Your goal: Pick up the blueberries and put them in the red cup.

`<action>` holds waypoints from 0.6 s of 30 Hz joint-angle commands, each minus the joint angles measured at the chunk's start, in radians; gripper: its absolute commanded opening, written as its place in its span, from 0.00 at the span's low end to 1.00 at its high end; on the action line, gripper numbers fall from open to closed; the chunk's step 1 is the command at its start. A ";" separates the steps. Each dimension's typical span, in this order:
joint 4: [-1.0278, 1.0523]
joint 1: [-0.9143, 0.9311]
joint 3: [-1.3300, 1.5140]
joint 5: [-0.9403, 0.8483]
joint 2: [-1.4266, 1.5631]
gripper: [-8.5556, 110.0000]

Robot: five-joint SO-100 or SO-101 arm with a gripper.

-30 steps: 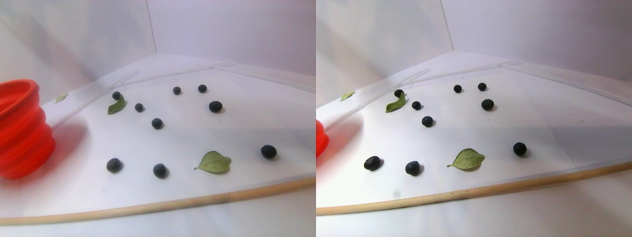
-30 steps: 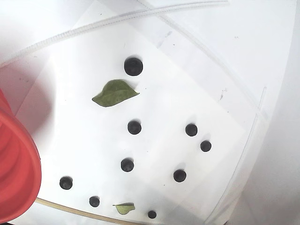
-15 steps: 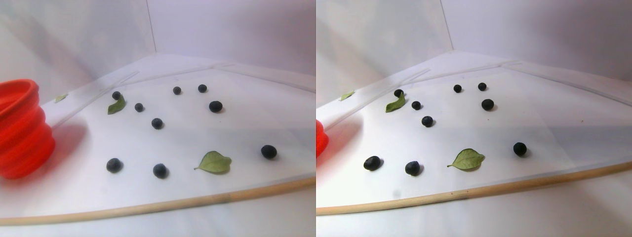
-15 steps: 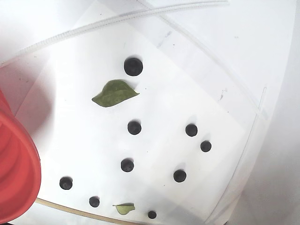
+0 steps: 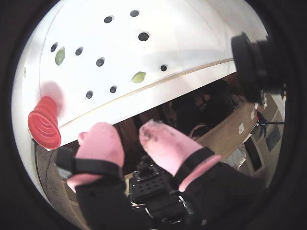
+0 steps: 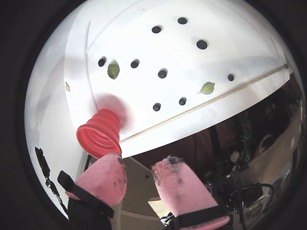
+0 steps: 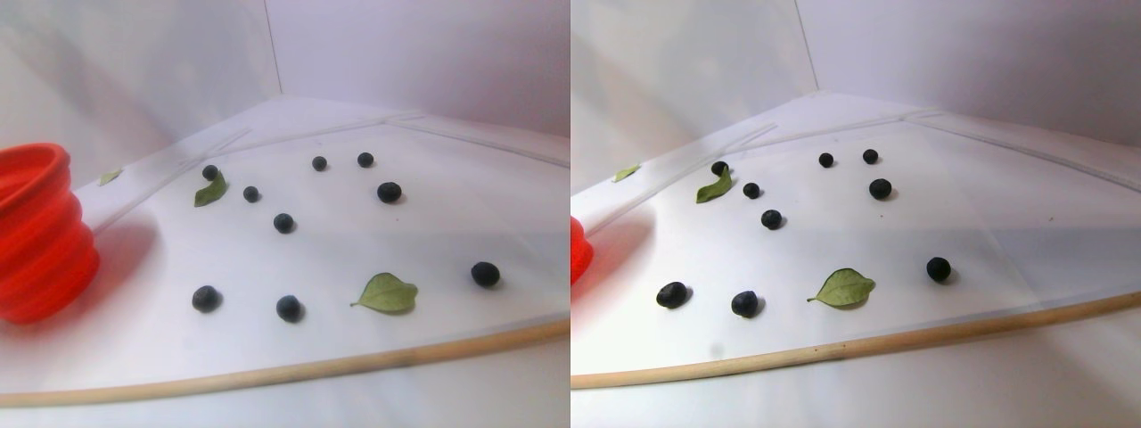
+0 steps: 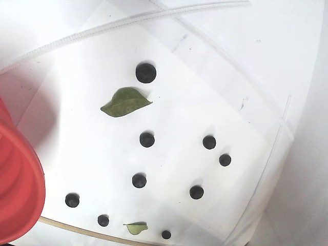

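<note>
On the white bench (image 8: 215, 56), nine blueberries (image 8: 147, 139) lie scattered and apart from one another, none of them inside the red cup (image 7: 36, 236). That cup stands at the left edge of the stereo pair view, its ridged wall showing and its mouth turned away, so its inside cannot be seen there. From a wrist view the red cup (image 6: 100, 133) shows its ringed interior, and no berry can be made out in it. In the fixed view the cup's rim fills the lower left corner, with the nearest berry (image 8: 72, 200) just to its right and clear of it.

A large green leaf (image 8: 125, 101) lies flat between the biggest berry (image 8: 146, 73) and the berry below it. A smaller leaf (image 8: 136, 227) sits near the wooden edge strip (image 7: 294, 370), between two berries. A third, tiny leaf (image 7: 110, 176) lies off by the far wall in the stereo pair view.

Both wrist views show the claw (image 6: 139, 172) held high above the bench, well away from the berries and the cup. Its two pink padded fingers (image 5: 165, 143) stand apart with a clear gap between them, and nothing is held between them. Dark smudges mark the fingertips (image 6: 172, 167).
</note>
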 commanded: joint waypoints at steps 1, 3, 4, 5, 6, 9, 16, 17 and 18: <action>-0.028 0.029 -0.023 -0.044 0.002 0.17; -0.057 0.034 -0.009 -0.071 -0.008 0.17; -0.071 0.037 0.000 -0.083 -0.009 0.17; -0.084 0.040 0.009 -0.095 -0.009 0.17; -0.100 0.046 0.020 -0.107 -0.009 0.17; -0.143 0.049 0.046 -0.141 -0.021 0.17; -0.230 0.049 0.086 -0.204 -0.066 0.17; -0.242 0.049 0.094 -0.212 -0.072 0.17; -0.253 0.052 0.098 -0.221 -0.078 0.17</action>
